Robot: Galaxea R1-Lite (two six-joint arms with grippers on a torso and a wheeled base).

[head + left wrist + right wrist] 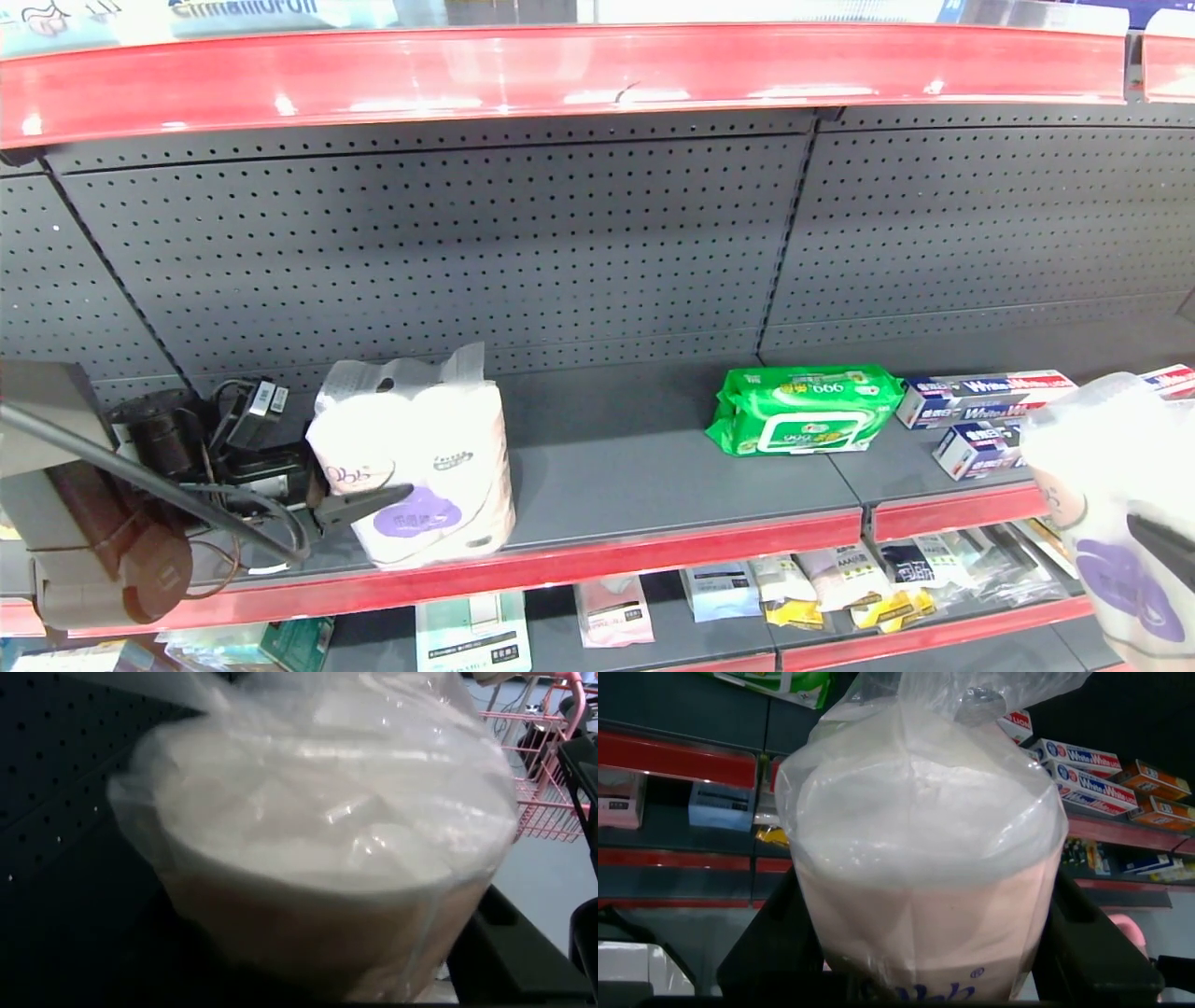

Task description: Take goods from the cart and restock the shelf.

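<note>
White left roll pack (420,448): one of two soft, bulging, plastic-wrapped bundles, sitting on the grey metal shelf (635,476) near its red front edge.
Left gripper (373,501): open beside that pack.
Right roll pack (1111,467): hanging in front of the shelf, near right.
Right gripper (934,952): squeezing it between both fingers.
Wipes pack (803,409): one, green, lying flat.
Toothpaste boxes (990,387): three showing, cardboard, lying far right.

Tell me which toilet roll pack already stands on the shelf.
The toilet roll pack by the left tool, upright on the grey shelf left of the green wipes. The other pack hangs in the right tool, in front of the shelf.
</note>
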